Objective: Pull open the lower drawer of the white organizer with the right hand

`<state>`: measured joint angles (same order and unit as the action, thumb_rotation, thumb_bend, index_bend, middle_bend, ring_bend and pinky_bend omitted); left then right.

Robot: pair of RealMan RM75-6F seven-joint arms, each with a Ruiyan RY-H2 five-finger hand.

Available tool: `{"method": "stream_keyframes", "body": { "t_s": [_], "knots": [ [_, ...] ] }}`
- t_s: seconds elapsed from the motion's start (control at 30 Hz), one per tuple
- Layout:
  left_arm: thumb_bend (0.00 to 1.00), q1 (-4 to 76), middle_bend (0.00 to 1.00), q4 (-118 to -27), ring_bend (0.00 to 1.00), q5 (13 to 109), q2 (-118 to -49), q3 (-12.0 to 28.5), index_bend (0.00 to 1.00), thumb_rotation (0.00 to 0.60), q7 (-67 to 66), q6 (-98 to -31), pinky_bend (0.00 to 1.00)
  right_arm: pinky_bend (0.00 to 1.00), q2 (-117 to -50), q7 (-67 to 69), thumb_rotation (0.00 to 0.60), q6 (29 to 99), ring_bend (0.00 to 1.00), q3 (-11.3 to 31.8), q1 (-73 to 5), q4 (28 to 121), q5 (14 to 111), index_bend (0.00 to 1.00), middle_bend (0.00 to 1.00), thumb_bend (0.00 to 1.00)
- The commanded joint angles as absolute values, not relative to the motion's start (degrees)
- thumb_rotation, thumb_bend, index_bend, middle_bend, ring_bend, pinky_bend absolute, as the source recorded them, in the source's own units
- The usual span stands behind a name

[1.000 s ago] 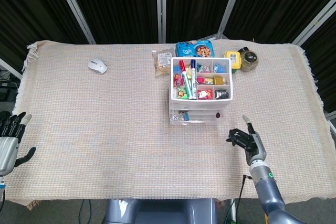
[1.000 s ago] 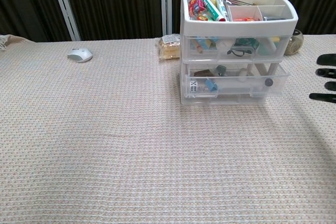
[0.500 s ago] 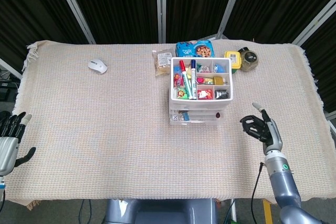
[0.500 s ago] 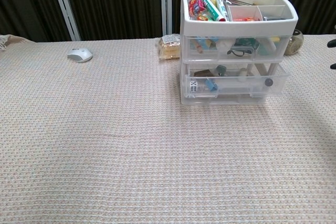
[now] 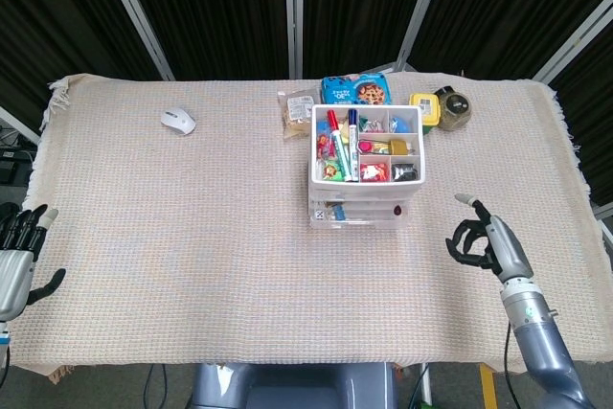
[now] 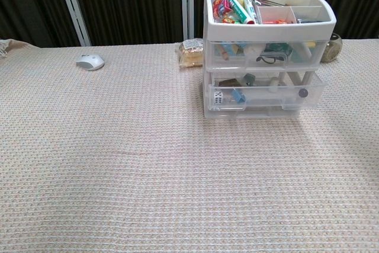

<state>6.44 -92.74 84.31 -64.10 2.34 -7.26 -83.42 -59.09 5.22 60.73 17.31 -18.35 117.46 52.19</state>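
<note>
The white organizer (image 5: 365, 165) is sitting on the table (image 5: 192, 227), a bit past the middle and toward the back. Its open top tray is holding markers and other small, bright things. In the chest view, the lower drawer (image 6: 265, 95) is sticking out a little in front of the drawer above it, and a die and some other small bits are showing through its clear front. The right hand (image 5: 487, 240) is hanging over the cloth to the right of the organizer and closer to the robot. It is near the organizer but not touching it. Its dark fingers (image 5: 465, 241) are curling in toward the palm, pointing back toward the organizer, and they are holding nothing. The chest view is not showing this hand. The left hand (image 5: 16, 254) is waiting at the far left edge of the table, well apart from the organizer, with its fingers spread and nothing in them. A white mouse (image 5: 177, 120) is lying far off on the left side at the back. Snack packs (image 5: 355, 90) and a small jar (image 5: 455, 110) are sitting just behind the organizer.
</note>
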Motion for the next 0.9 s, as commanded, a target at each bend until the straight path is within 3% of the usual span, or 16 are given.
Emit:
{"method": "stream_keyframes", "body": {
  "t_s": [0.03,0.5,0.9],
  "knots": [
    [0.32,6.4,0.0,-92.6,0.0,84.4,-64.1,2.3,0.0,0.6,-7.1,-83.4,0.0,0.46,-59.4,1.5,0.6,64.1,0.68,14.5,-17.4,115.9,57.0,0.23,0.65,0.32],
    [0.32,6.5,0.0,-92.5,0.0,84.6,-64.1,2.3,0.0,0.6,-6.7,-83.4,0.0,0.47,-64.1,-4.3,0.6,67.4,0.7,9.8,-18.2,111.4,68.0,0.25,0.68,0.32],
    [0.32,6.4,0.0,-92.5,0.0,84.5,-64.1,2.3,0.0,0.6,-7.0,-83.5,0.0,0.47,-68.6,-7.0,0.6,67.1,0.71,8.7,-20.0,110.1,69.9,0.24,0.68,0.32]
  ]
}}
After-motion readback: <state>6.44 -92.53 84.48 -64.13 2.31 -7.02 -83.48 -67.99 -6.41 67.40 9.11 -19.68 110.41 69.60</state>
